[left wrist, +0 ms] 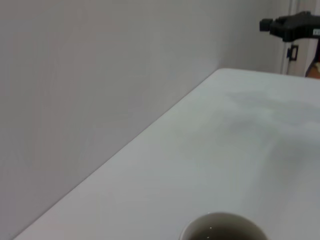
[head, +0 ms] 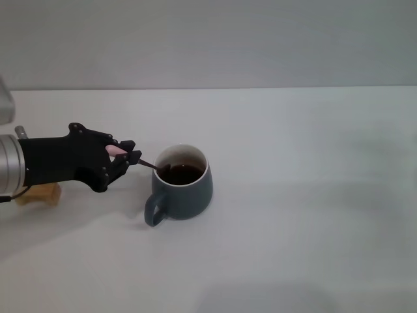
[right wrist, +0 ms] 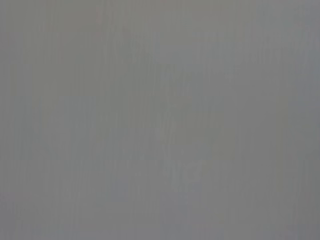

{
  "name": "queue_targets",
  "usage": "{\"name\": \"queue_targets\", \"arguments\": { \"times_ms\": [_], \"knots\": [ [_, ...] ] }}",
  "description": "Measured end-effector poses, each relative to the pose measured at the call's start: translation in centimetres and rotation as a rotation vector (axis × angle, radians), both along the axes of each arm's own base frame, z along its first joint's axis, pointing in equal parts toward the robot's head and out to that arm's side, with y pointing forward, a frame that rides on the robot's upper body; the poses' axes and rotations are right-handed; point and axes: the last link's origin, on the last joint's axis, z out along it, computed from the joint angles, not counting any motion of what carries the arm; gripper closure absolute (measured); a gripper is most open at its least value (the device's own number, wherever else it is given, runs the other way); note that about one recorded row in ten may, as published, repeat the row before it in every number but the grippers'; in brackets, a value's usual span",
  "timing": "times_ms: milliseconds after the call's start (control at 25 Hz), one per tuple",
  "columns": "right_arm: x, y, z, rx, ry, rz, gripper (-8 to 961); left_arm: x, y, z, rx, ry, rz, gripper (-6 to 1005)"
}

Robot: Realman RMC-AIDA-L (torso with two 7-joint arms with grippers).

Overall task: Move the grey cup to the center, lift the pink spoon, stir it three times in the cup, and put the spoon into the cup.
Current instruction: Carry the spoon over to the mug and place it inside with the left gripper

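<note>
A white table [head: 293, 228] stands against a plain grey wall [head: 208, 39].

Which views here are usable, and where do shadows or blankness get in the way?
Head view: even light, soft shadows beside the grey cup, left end effector and pink spoon clear. Left wrist view: the cup's rim at the frame edge and a black gripper at the upper right. Right wrist view: blank grey, nothing distinguishable.

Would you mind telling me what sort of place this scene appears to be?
Probably a lab test bench rather than a kitchen: a bare white table against a plain grey wall, with only the grey cup, the pink spoon in the left gripper, and a wooden block.
</note>
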Motion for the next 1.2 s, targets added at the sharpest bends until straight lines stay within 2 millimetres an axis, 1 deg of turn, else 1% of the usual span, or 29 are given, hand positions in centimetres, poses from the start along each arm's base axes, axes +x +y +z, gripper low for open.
{"name": "queue_targets", "arguments": {
  "times_ms": [40,160,320,360,560,720,960,1200],
  "knots": [
    [0.0,-0.1,0.0,0.001,0.0,0.0,903,0.0,0.0,0.0,0.0,0.0,0.0,854],
    [0.0,-0.3,-0.1,-0.002,0.0,0.001,902,0.9,-0.1,-0.4,0.012,0.035,-0.025,854],
    [0.0,-0.4,-0.2,-0.005,-0.001,0.003,902,1.3,-0.1,-0.5,0.018,0.043,-0.035,854],
    [0.0,-0.4,-0.2,-0.005,-0.001,0.004,902,1.9,-0.1,-0.8,0.024,0.051,-0.052,854],
    [0.1,-0.5,-0.2,-0.004,-0.002,0.004,903,2.9,0.1,-1.7,0.052,0.076,-0.076,854],
    [0.2,-0.7,-0.1,-0.002,-0.002,0.0,903,3.3,-0.2,-2.1,0.074,0.116,-0.086,855],
    [0.3,-0.8,-0.1,0.001,-0.002,0.0,902,3.6,-0.7,-1.9,0.114,0.111,-0.091,855],
    [0.2,-0.8,0.0,0.0,-0.004,0.003,903,3.6,-1.1,-2.4,0.141,0.15,-0.093,855]
  ]
}}
